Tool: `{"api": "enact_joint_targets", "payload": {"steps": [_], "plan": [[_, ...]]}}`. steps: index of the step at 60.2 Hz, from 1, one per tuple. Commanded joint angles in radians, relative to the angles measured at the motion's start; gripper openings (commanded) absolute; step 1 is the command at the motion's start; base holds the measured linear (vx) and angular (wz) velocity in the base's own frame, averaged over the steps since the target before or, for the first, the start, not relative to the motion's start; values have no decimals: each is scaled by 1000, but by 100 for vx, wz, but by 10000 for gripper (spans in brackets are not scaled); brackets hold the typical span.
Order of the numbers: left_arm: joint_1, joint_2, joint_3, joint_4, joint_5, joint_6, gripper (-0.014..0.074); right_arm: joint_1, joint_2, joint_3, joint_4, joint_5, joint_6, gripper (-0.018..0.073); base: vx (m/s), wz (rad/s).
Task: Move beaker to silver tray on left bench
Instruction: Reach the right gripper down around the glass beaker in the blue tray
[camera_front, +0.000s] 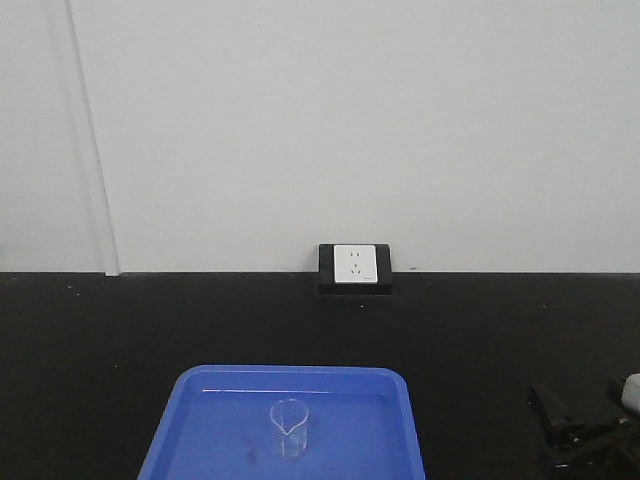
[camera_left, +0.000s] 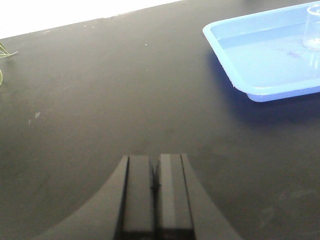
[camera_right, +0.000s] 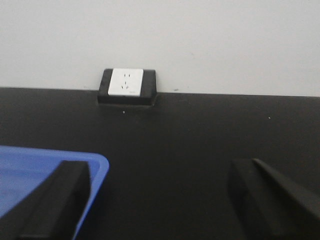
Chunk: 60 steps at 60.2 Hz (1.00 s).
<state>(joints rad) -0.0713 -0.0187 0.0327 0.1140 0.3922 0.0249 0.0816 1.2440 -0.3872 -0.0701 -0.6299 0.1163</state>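
Observation:
The small clear glass beaker (camera_front: 289, 428) stands upright in a blue tray (camera_front: 195, 420) at the front middle of the black bench. It also shows at the far right of the left wrist view (camera_left: 313, 27), inside the blue tray (camera_left: 250, 60). My left gripper (camera_left: 155, 172) is shut and empty, low over bare bench left of the blue tray. My right gripper (camera_right: 160, 187) is open and empty, to the right of the blue tray (camera_right: 30, 165); it shows at the front view's lower right (camera_front: 585, 425). The silver tray is out of view.
A white wall socket in a black housing (camera_front: 356, 267) sits where the bench meets the white wall. A green plant tip (camera_left: 4, 50) shows at the left edge of the left wrist view.

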Motion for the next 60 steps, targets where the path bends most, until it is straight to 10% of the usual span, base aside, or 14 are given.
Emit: {"api": "enact_joint_targets", "payload": {"steps": [1,20,60], "plan": [[-3,-7,20,-1,-83,-2,1,-4,-18,-33,-28,-157,64,727,0,0],[-3,-7,20,-1,-83,-2,1,17,193,-143,-502,-204,336,687,0,0],[-3,-7,20,-1,-83,-2,1,318,857,-676,-544,-176,353,656,0,0]]}}
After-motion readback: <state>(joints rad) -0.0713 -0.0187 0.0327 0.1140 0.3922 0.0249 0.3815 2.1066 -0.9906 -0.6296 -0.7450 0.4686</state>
